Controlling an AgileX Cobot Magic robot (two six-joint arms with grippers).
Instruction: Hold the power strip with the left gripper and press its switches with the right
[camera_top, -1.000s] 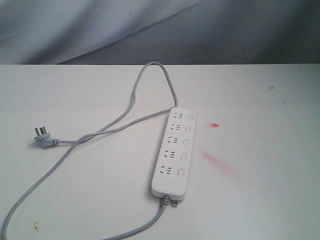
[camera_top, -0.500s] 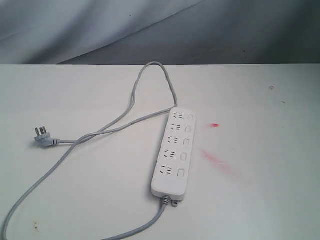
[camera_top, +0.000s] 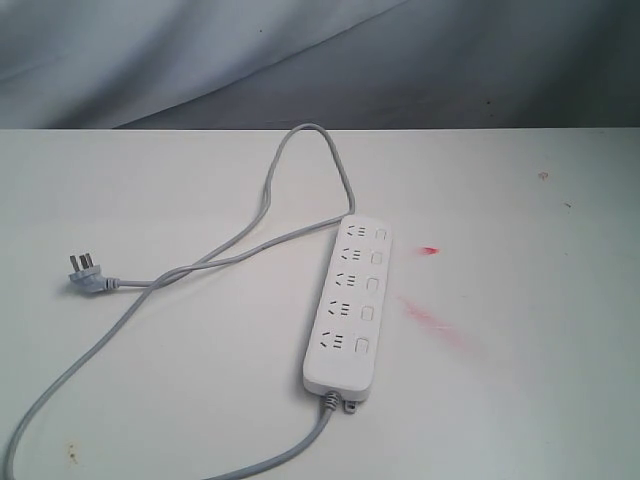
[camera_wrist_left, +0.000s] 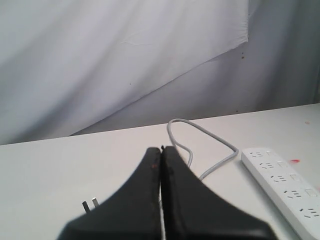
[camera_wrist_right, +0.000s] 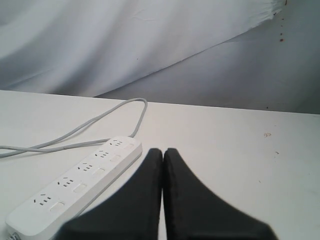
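The white power strip (camera_top: 347, 305) lies flat on the white table, its five switches (camera_top: 365, 312) in a row along its right side. Its grey cord (camera_top: 265, 215) loops toward the table's far edge and ends in a plug (camera_top: 84, 272) at the left. No arm shows in the exterior view. In the left wrist view my left gripper (camera_wrist_left: 161, 149) is shut on nothing, apart from the power strip (camera_wrist_left: 285, 185), with the plug (camera_wrist_left: 90, 204) beside it. In the right wrist view my right gripper (camera_wrist_right: 163, 150) is shut and empty, with the power strip (camera_wrist_right: 80, 182) lying off to one side.
Red smears (camera_top: 432, 320) mark the table just right of the strip. Another stretch of the cord (camera_top: 60, 390) runs off the near left edge. A grey-white cloth backdrop (camera_top: 320, 60) hangs behind the table's far edge.
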